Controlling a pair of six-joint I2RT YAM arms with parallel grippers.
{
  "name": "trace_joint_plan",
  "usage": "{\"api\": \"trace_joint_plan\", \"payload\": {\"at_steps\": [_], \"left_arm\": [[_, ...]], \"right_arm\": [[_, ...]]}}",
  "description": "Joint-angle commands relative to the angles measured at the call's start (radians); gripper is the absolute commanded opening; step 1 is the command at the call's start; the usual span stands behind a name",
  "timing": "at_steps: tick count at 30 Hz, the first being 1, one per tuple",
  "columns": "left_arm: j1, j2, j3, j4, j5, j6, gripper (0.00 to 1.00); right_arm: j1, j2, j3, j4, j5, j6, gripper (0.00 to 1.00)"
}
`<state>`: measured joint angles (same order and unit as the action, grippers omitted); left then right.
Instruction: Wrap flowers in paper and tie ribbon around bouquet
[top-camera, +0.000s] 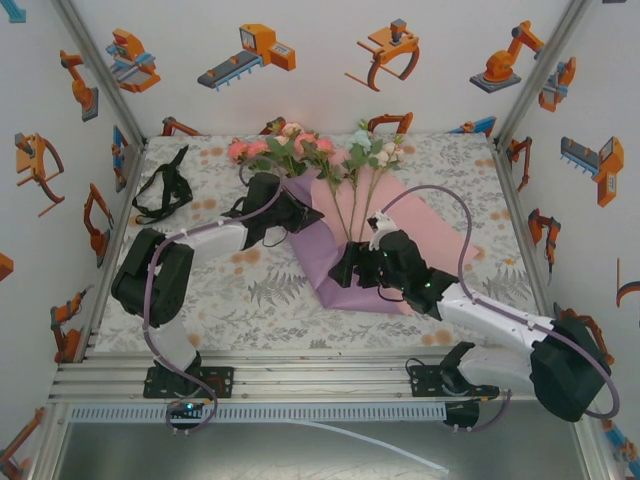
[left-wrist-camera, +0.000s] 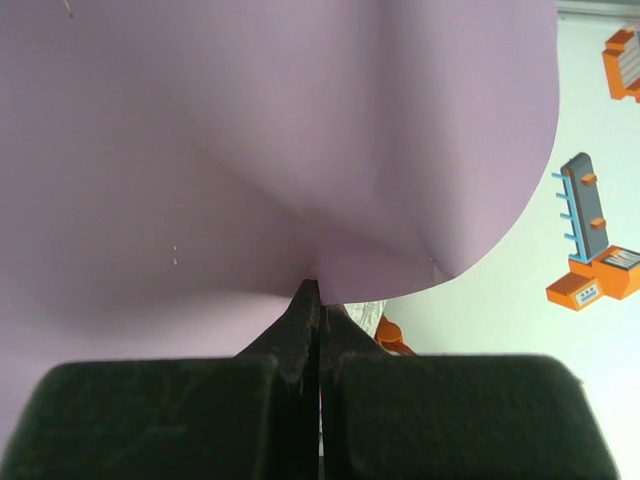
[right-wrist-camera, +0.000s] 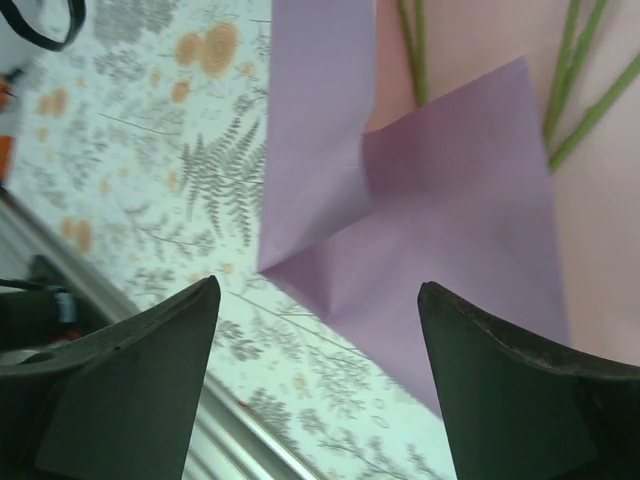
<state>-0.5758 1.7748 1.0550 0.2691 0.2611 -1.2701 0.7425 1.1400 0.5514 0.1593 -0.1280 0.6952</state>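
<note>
Left gripper (left-wrist-camera: 316, 292) pinches lilac paper (left-wrist-camera: 250, 130).

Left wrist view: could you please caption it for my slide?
Left end effector shut on the lilac paper, which billows ahead.

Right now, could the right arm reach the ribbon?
Probably not. The ribbon lies far off to the left, past the left arm, while the right gripper hangs open over the paper. The left arm sits much nearer.
</note>
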Motion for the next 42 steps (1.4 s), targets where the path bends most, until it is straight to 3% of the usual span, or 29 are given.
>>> {"api": "trace_joint_plan", "payload": {"at_steps": [1, 4, 5, 7, 11, 15, 17, 20, 26, 30, 31, 36, 40, 42], "left_arm": [[-0.023, 0.015, 0.047, 0.042, -0.002, -0.01, 0.0], [-0.04, 0.035, 0.068, 0.05, -0.011, -0.011, 0.0], [-0.044, 0.043, 0.07, 0.047, -0.021, -0.013, 0.0], [-0.044, 0.058, 0.077, 0.06, -0.029, -0.016, 0.0], [-0.045, 0.082, 0.097, 0.08, -0.042, -0.012, 0.0], [-0.037, 0.084, 0.09, 0.244, -0.008, 0.043, 0.41], [-0.027, 0.058, 0.06, 0.347, -0.004, 0.098, 0.58], [-0.015, 0.0, 0.025, 0.38, -0.012, 0.222, 0.7], [-0.009, -0.126, -0.04, 0.16, -0.197, 0.455, 0.73], [-0.011, -0.128, -0.07, 0.04, -0.317, 0.488, 0.73], [-0.013, -0.118, -0.072, 0.028, -0.331, 0.486, 0.71], [-0.025, -0.024, -0.046, -0.008, -0.347, 0.478, 0.43], [-0.03, 0.078, 0.022, -0.056, -0.341, 0.478, 0.34], [-0.032, 0.121, 0.051, -0.054, -0.329, 0.486, 0.31]], "right_arm": [[-0.004, 0.088, -0.03, 0.205, -0.05, 0.21, 0.75], [-0.005, 0.192, 0.017, 0.256, -0.04, 0.205, 0.74], [-0.006, 0.222, 0.026, 0.299, -0.047, 0.206, 0.69], [-0.01, 0.263, 0.04, 0.317, -0.044, 0.215, 0.49], [-0.014, 0.263, 0.009, 0.306, 0.033, 0.22, 0.2], [-0.021, 0.253, -0.046, 0.304, 0.095, 0.212, 0.06], [-0.025, 0.253, -0.064, 0.299, 0.113, 0.2, 0.04], [-0.025, 0.253, -0.072, 0.27, 0.143, 0.166, 0.02], [-0.026, 0.241, -0.067, 0.196, 0.206, 0.125, 0.03], [-0.026, 0.243, -0.051, 0.134, 0.253, 0.103, 0.04], [-0.026, 0.246, -0.048, 0.123, 0.264, 0.102, 0.05], [-0.026, 0.272, -0.028, 0.089, 0.288, 0.111, 0.16], [-0.025, 0.265, -0.009, 0.036, 0.317, 0.14, 0.34], [-0.025, 0.236, -0.004, -0.002, 0.336, 0.15, 0.39]]}}
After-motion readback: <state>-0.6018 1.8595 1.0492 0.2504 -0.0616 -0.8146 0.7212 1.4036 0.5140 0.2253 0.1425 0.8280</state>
